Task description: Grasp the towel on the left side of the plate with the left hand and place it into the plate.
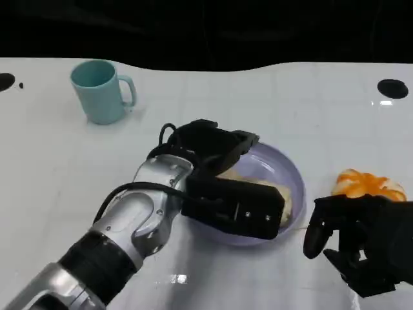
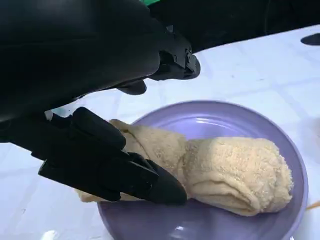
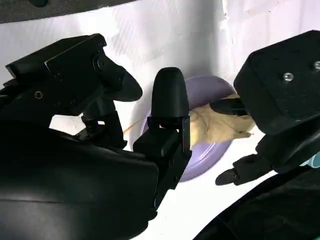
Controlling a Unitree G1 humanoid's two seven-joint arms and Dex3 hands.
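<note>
The fingers [image 2: 125,175] of the left hand [image 1: 226,187] lie around one end of the towel [image 2: 235,172]. A lower finger touches the cloth, and an upper finger [image 2: 172,62] reaches over it without touching. It is hard to tell if the hand grips the towel or just rests on it.

The towel is tan and fluffy, rolled up — it lies inside the plate [image 2: 215,117]. The plate is light purple and round, and it sits on the white table [image 1: 58,168]. In the head view the left hand covers most of the plate, and just a bit of the towel [image 1: 284,200] peeks out beside the fingers.

The right hand [image 1: 358,242] is held above the table to the right of the plate, close to it but not touching. Its fingers are bent and nearly closed, and they hold nothing.

An orange thing [image 1: 368,184] lies just behind the right hand. A teal mug [image 1: 100,90] stands upright far back on the left — well apart from the plate.
</note>
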